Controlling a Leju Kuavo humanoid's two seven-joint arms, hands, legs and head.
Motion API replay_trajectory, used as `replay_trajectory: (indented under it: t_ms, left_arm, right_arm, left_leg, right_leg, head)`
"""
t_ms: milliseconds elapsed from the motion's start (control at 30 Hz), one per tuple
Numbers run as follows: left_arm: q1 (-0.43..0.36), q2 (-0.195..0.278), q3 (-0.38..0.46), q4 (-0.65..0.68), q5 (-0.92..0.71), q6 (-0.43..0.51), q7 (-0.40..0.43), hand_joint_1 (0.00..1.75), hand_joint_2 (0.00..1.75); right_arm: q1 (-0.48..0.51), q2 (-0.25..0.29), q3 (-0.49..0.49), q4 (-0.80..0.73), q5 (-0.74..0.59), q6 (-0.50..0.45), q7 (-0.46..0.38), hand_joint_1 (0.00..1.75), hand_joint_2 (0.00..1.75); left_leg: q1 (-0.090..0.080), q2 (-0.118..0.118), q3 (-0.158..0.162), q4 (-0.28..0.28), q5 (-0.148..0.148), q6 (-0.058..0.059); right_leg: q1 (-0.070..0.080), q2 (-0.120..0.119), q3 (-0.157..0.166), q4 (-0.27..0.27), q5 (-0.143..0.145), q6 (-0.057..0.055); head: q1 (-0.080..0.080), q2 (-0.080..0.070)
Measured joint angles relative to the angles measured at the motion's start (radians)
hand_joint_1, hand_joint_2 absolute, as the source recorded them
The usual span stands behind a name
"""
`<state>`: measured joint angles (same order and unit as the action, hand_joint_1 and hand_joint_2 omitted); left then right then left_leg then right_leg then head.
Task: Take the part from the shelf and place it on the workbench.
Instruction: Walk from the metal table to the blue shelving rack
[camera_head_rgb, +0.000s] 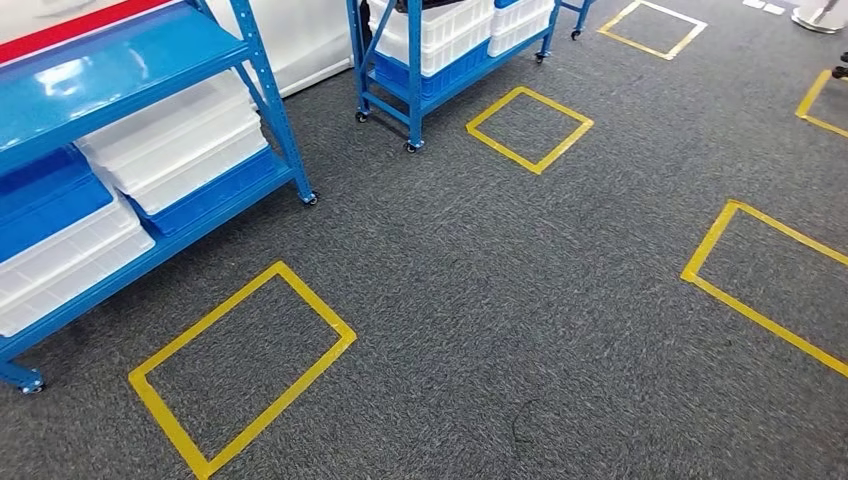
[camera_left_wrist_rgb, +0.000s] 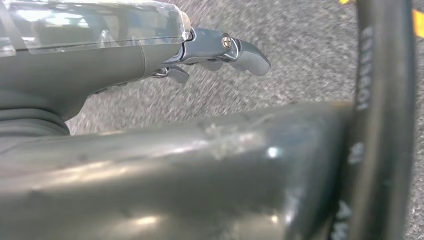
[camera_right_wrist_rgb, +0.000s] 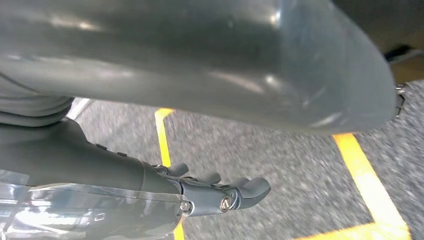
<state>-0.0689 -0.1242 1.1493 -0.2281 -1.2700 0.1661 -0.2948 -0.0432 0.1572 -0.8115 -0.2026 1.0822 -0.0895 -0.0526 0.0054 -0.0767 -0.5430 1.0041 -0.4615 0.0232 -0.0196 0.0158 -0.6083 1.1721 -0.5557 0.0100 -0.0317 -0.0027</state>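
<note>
Head view looks down on grey carpet (camera_head_rgb: 520, 300) marked with yellow tape squares (camera_head_rgb: 240, 365); a blue shelf (camera_head_rgb: 150, 55) at far left carries white bins (camera_head_rgb: 175, 135) and blue bins (camera_head_rgb: 45, 195), and a second blue shelf (camera_head_rgb: 420, 80) stands further back. Which bin holds the part cannot be told. Left hand (camera_left_wrist_rgb: 220, 52) hangs over carpet, fingers loosely extended, holding nothing. Right hand (camera_right_wrist_rgb: 215, 192) hangs likewise, fingers apart and empty, with yellow tape on the floor just beyond its fingertips.
</note>
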Motion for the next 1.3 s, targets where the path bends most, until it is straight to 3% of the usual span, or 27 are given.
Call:
replay_trajectory:
  t_ms: [67, 100, 167, 200, 267, 333, 400, 433, 467, 533, 600, 633, 700, 767, 833, 900, 933, 967, 1033, 1100, 1133, 1300]
  left_arm:
    - [-0.002, -0.002, 0.0, 0.0, -0.004, 0.0, -0.006, 0.0, 0.0]
    - [-0.002, -0.002, -0.001, 0.0, -0.006, 0.0, -0.009, 0.0, 0.0]
    - [-0.001, -0.002, -0.002, 0.0, -0.01, 0.0, -0.012, 0.0, 0.0]
    - [0.001, -0.003, -0.002, 0.0, -0.012, 0.0, -0.014, 0.0, 0.0]
    - [0.002, -0.004, -0.003, 0.001, -0.014, 0.0, -0.017, 0.0, 0.0]
    - [-0.002, -0.005, -0.004, 0.001, -0.016, 0.0, -0.018, 0.0, 0.0]
    - [-0.005, -0.005, -0.005, 0.001, -0.016, 0.0, -0.018, 0.0, 0.0]
    - [-0.004, -0.006, -0.005, 0.001, -0.014, -0.001, -0.018, 0.0, 0.0]
    - [-0.002, -0.006, -0.005, 0.001, -0.011, -0.002, -0.019, 0.0, 0.0]
    - [0.0, -0.007, -0.004, 0.002, -0.001, 0.0, -0.02, 0.0, 0.0]
    - [-0.003, -0.006, -0.003, 0.002, 0.009, 0.004, -0.023, 0.0, 0.0]
    - [-0.004, -0.005, -0.001, 0.002, 0.012, 0.005, -0.023, 0.0, 0.0]
    - [-0.001, -0.002, 0.003, 0.002, 0.016, 0.006, -0.025, 0.0, 0.0]
    - [0.002, 0.0, 0.005, 0.001, 0.016, 0.008, -0.027, 0.0, 0.0]
    - [-0.002, 0.0, 0.007, 0.001, 0.017, 0.011, -0.03, 0.0, 0.0]
    - [-0.005, 0.0, 0.01, 0.002, 0.019, 0.013, -0.032, 0.0, 0.0]
    - [-0.004, 0.0, 0.011, 0.002, 0.019, 0.013, -0.032, 0.0, 0.0]
    - [-0.003, 0.0, 0.013, 0.002, 0.02, 0.013, -0.032, 0.0, 0.0]
    - [-0.001, 0.0, 0.015, 0.002, 0.02, 0.014, -0.032, 0.0, 0.0]
    - [-0.001, -0.001, 0.017, 0.002, 0.02, 0.014, -0.032, 0.0, 0.0]
    - [-0.001, -0.001, 0.018, 0.002, 0.02, 0.014, -0.032, 0.0, 0.0]
    - [-0.001, -0.001, 0.019, 0.002, 0.02, 0.015, -0.031, 0.0, 0.0]
  right_arm:
    - [0.001, -0.001, 0.0, 0.0, 0.002, 0.0, -0.007, 0.0, 0.0]
    - [0.0, -0.001, -0.001, 0.001, 0.004, 0.001, -0.008, 0.0, 0.0]
    - [-0.004, -0.001, -0.001, 0.001, 0.009, 0.001, -0.009, 0.0, 0.0]
    - [-0.006, -0.001, -0.001, 0.001, 0.011, 0.002, -0.01, 0.0, 0.0]
    - [-0.005, 0.0, -0.001, 0.001, 0.015, 0.002, -0.012, 0.0, 0.0]
    - [-0.001, 0.0, -0.001, 0.002, 0.019, 0.003, -0.01, 0.0, 0.0]
    - [0.002, 0.0, -0.001, 0.002, 0.021, 0.006, -0.003, 0.0, 0.0]
    - [0.002, 0.0, -0.001, 0.003, 0.021, 0.007, 0.001, 0.0, 0.0]
    - [0.002, 0.0, -0.001, 0.003, 0.019, 0.007, 0.003, 0.0, 0.0]
    - [0.002, 0.0, -0.003, 0.003, 0.011, 0.003, -0.004, 0.0, 0.0]
    - [0.001, 0.0, -0.007, 0.003, 0.004, -0.002, -0.018, 0.0, 0.0]
    - [0.0, 0.0, -0.01, 0.003, 0.002, -0.003, -0.023, 0.0, 0.0]
    - [-0.006, 0.0, -0.015, 0.003, 0.001, -0.003, -0.03, 0.0, 0.0]
    - [-0.009, -0.002, -0.018, 0.003, 0.001, -0.003, -0.031, 0.0, 0.0]
    - [-0.006, -0.003, -0.02, 0.003, 0.001, -0.003, -0.03, 0.0, 0.0]
    - [-0.003, -0.004, -0.022, 0.003, 0.003, -0.002, -0.024, 0.0, 0.0]
    - [-0.002, -0.004, -0.023, 0.003, 0.003, -0.002, -0.022, 0.0, 0.0]
    - [-0.001, -0.004, -0.023, 0.003, 0.004, -0.002, -0.02, 0.0, 0.0]
    - [0.001, -0.004, -0.023, 0.003, 0.005, -0.002, -0.019, 0.0, 0.0]
    - [0.001, -0.004, -0.024, 0.003, 0.005, -0.002, -0.018, 0.0, 0.0]
    - [0.001, -0.004, -0.025, 0.004, 0.006, -0.001, -0.018, 0.0, 0.0]
    - [-0.001, -0.004, -0.025, 0.004, 0.006, 0.0, -0.017, 0.0, 0.0]
  left_leg:
    - [0.0, -0.024, -0.006, 0.012, -0.006, -0.011]
    - [0.001, -0.034, -0.01, 0.015, -0.007, -0.017]
    - [0.004, -0.052, -0.017, 0.014, -0.006, -0.03]
    - [0.006, -0.049, -0.02, 0.015, -0.007, -0.035]
    - [0.005, -0.008, -0.038, 0.056, -0.033, -0.044]
    - [0.004, 0.044, -0.091, 0.167, -0.09, -0.049]
    - [0.006, 0.061, -0.144, 0.273, -0.127, -0.052]
    - [0.006, 0.066, -0.148, 0.281, -0.119, -0.052]
    - [0.006, 0.07, -0.136, 0.258, -0.098, -0.051]
    - [0.001, 0.11, -0.067, 0.126, -0.035, -0.04]
    - [-0.01, 0.148, -0.02, 0.028, -0.007, -0.027]
    - [-0.014, 0.151, -0.018, 0.018, -0.01, -0.023]
    - [-0.013, 0.127, -0.016, 0.01, -0.005, -0.013]
    - [-0.005, 0.105, -0.007, -0.005, 0.005, -0.001]
    - [-0.002, 0.083, -0.004, -0.011, 0.011, 0.007]
    - [-0.002, 0.056, -0.006, -0.01, 0.011, 0.008]
    - [-0.002, 0.042, -0.005, -0.009, 0.011, 0.008]
    - [-0.002, 0.027, -0.004, -0.008, 0.01, 0.007]
    - [0.0, -0.003, -0.002, -0.003, 0.006, 0.001]
    - [0.0, -0.027, -0.007, 0.006, 0.001, -0.011]
    - [0.0, -0.035, -0.011, 0.008, 0.001, -0.017]
    - [0.0, -0.048, -0.016, 0.008, 0.003, -0.026]
  right_leg:
    - [-0.004, 0.039, 0.043, -0.105, 0.046, 0.0]
    - [-0.004, 0.05, 0.051, -0.128, 0.05, -0.002]
    - [0.0, 0.039, 0.053, -0.132, 0.049, -0.013]
    - [0.0, 0.028, 0.055, -0.136, 0.051, -0.02]
    - [0.0, 0.005, 0.059, -0.144, 0.054, -0.034]
    - [0.003, -0.022, 0.061, -0.146, 0.051, -0.043]
    - [0.007, -0.053, 0.063, -0.146, 0.047, -0.047]
    - [0.008, -0.066, 0.065, -0.146, 0.045, -0.048]
    - [0.009, -0.078, 0.067, -0.146, 0.043, -0.048]
    - [0.011, -0.102, 0.077, -0.146, 0.036, -0.044]
    - [0.015, -0.124, 0.085, -0.145, 0.03, -0.035]
    - [0.016, -0.135, 0.087, -0.146, 0.027, -0.03]
    - [0.015, -0.146, 0.095, -0.148, 0.024, -0.02]
    - [0.012, -0.097, 0.089, -0.122, 0.001, -0.01]
    - [0.009, -0.034, 0.041, -0.023, -0.056, -0.004]
    - [0.006, -0.019, -0.024, 0.096, -0.1, -0.002]
    - [0.005, -0.018, -0.042, 0.12, -0.096, 0.0]
    - [0.003, -0.017, -0.043, 0.108, -0.072, 0.001]
    - [-0.003, 0.005, 0.002, -0.013, 0.01, 0.001]
    - [-0.005, 0.04, 0.042, -0.116, 0.057, -0.002]
    - [-0.005, 0.051, 0.047, -0.132, 0.06, -0.005]
    - [-0.002, 0.039, 0.046, -0.133, 0.061, -0.011]
  head:
    - [0.0, 0.0]
    - [0.0, 0.0]
    - [0.0, 0.0]
    - [0.0, 0.0]
    - [0.0, 0.0]
    - [0.0, 0.0]
    - [0.0, 0.0]
    - [0.0, 0.0]
    - [0.0, 0.0]
    - [0.0, 0.0]
    - [0.0, 0.0]
    - [0.0, 0.0]
    - [0.0, 0.0]
    - [0.0, 0.0]
    - [0.0, 0.0]
    - [0.0, 0.0]
    - [0.0, 0.0]
    - [0.0, 0.0]
    - [0.0, 0.0]
    - [0.0, 0.0]
    - [0.0, 0.0]
    - [0.0, 0.0]
